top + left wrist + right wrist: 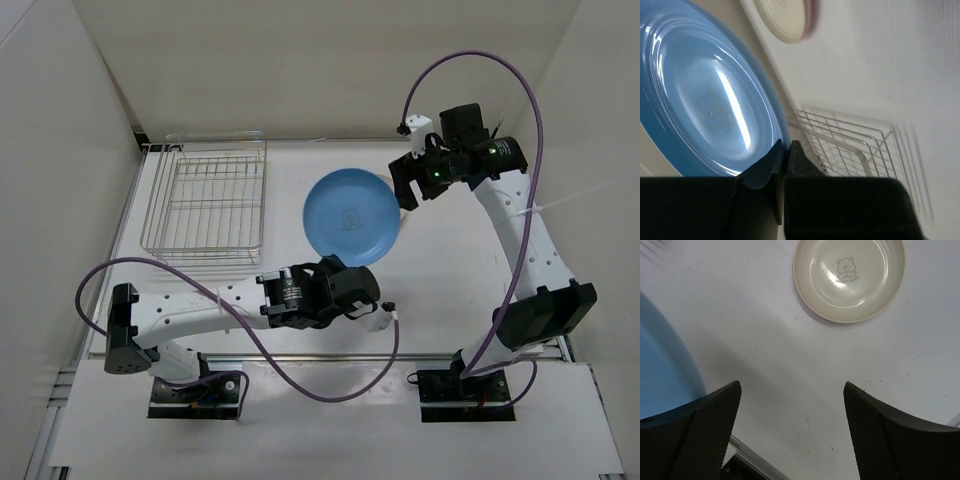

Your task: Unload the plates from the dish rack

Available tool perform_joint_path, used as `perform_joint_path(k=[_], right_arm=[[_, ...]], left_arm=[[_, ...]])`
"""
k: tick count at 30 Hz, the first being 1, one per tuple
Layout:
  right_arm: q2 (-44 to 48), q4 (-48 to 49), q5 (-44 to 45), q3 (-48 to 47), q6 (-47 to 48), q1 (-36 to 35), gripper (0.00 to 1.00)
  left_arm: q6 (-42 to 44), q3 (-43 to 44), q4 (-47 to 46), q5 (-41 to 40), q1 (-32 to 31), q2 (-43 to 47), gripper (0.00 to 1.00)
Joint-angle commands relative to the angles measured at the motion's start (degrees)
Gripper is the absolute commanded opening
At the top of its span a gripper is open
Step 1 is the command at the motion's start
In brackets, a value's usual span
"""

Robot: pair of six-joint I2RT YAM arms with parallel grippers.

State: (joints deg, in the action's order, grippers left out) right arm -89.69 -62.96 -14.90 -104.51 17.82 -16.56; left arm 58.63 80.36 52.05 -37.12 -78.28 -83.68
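Observation:
The light blue plate [350, 215] hangs tilted above the table's middle, and my left gripper [338, 266] is shut on its near rim. The left wrist view shows the jaws [785, 147] pinching the blue plate's [705, 100] edge. The cream-white plate [849, 277], with a bear mark, lies flat on the table ahead of my open, empty right gripper [791, 384]. In the left wrist view the cream plate [782, 17] rests on the pink plate [813, 14], of which only an edge shows. My right gripper [408, 190] hovers at the blue plate's right. The dish rack [205, 195] holds no plates.
The rack stands at the back left by the left wall and also shows in the left wrist view [850, 145]. White walls enclose the table on the left, back and right. The blue plate's edge [660, 370] shows at the left of the right wrist view.

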Motion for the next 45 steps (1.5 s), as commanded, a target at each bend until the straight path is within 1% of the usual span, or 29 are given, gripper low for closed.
perform_joint_path(k=[1,3,7,11,14,17,24,25,27,30,34,38,41,43,45], right_arm=[[3.46,0.29,-0.22,0.01,0.98,-0.93,0.86],[3.99,0.81,-0.84,0.01,0.98,-0.93,0.86],[5.13,0.82,-0.84,0.01,0.98,-0.93,0.86],[6.37,5.12,5.91,0.01,-1.12,-0.93,0.86],[7.42,6.45,6.81,0.01,-2.44,-0.32,0.86],[7.42,6.45,4.8,-1.83,-3.06,-0.32,0.86],[7.95,5.21,-0.39,-1.84,-3.06,-0.32,0.86],[8.56,6.0,-0.4,-1.84,-4.97,-0.32,0.86],[8.57,6.53,-1.09,-2.62,-5.51,0.2,0.85],[9.18,5.39,-2.85,-3.16,-4.2,0.21,0.85],[9.8,4.78,-5.4,-0.44,-2.98,0.21,0.85],[10.32,4.78,-3.74,3.69,-1.74,0.21,0.85],[10.32,6.09,-2.68,5.63,-1.74,0.21,0.81],[10.32,6.79,-2.68,7.03,-1.74,0.21,0.81],[10.32,7.32,-2.68,7.83,-1.74,0.21,0.78]], left_arm=[[3.24,5.24,-2.31,-3.57,-3.28,-1.92,0.11],[1.76,8.3,-2.31,-2.18,-4.42,-3.67,0.11],[0.52,11.13,-1.08,-1.02,-4.42,-5.62,0.11],[-0.7,11.14,-0.55,0.12,-4.42,-6.14,0.11],[-2.46,11.84,1.03,0.74,-4.42,-6.14,0.11],[-3.0,11.84,1.03,1.26,-4.42,-6.14,0.11],[-4.05,12.89,1.03,3.11,-4.42,-7.81,0.11],[-4.57,12.89,1.64,3.72,-4.42,-7.81,0.11],[-4.58,13.51,1.65,4.25,-4.42,-8.43,0.11],[-4.58,13.51,1.12,4.25,-4.42,-9.04,0.11],[-4.58,14.83,1.12,4.78,-3.38,-9.57,0.11],[-3.44,15.97,-0.28,4.25,-3.37,-10.09,0.11],[-3.44,16.5,-0.28,4.25,-3.37,-10.1,0.11],[-3.44,16.5,-0.28,4.25,-3.37,-10.1,0.11],[-3.44,17.63,-0.28,4.25,-3.37,-10.1,0.11]])
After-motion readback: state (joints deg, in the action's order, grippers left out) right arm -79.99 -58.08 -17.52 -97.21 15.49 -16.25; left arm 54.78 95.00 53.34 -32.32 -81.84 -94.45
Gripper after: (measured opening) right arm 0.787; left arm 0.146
